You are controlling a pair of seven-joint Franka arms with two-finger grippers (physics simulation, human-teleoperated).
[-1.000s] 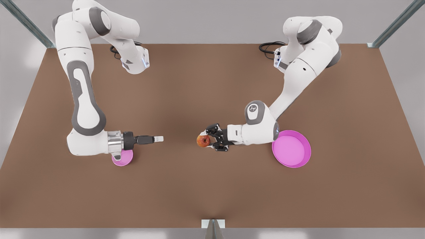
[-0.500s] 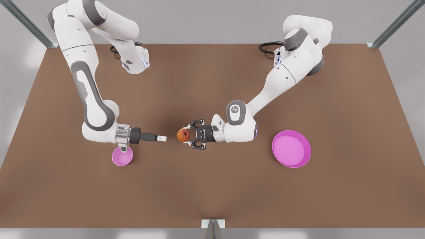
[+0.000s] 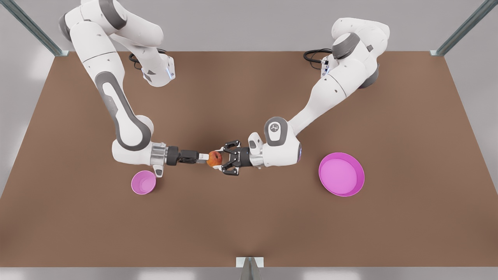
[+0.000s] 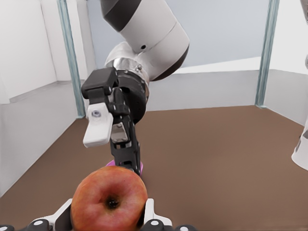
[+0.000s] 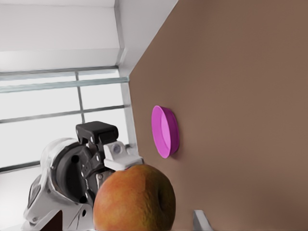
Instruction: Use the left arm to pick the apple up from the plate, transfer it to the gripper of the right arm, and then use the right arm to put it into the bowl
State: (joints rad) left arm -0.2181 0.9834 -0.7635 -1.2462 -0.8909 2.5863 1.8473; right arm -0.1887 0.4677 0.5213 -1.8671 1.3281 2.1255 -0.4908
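The apple [image 3: 214, 158] is held above the middle of the brown table [image 3: 249, 217], clamped between the black fingers of the left gripper [image 3: 220, 159], which is reached in from the 3 o'clock side in the front view. The right gripper [image 3: 206, 158] is brought in from the 9 o'clock side, its white-tipped fingers spread around the apple [image 4: 109, 201]; whether they press on the fruit cannot be told. The bowl [image 3: 143, 182] is seen at about 8 o'clock from the apple, well apart. The plate [image 3: 341, 174] is left standing at about 4 o'clock, well apart.
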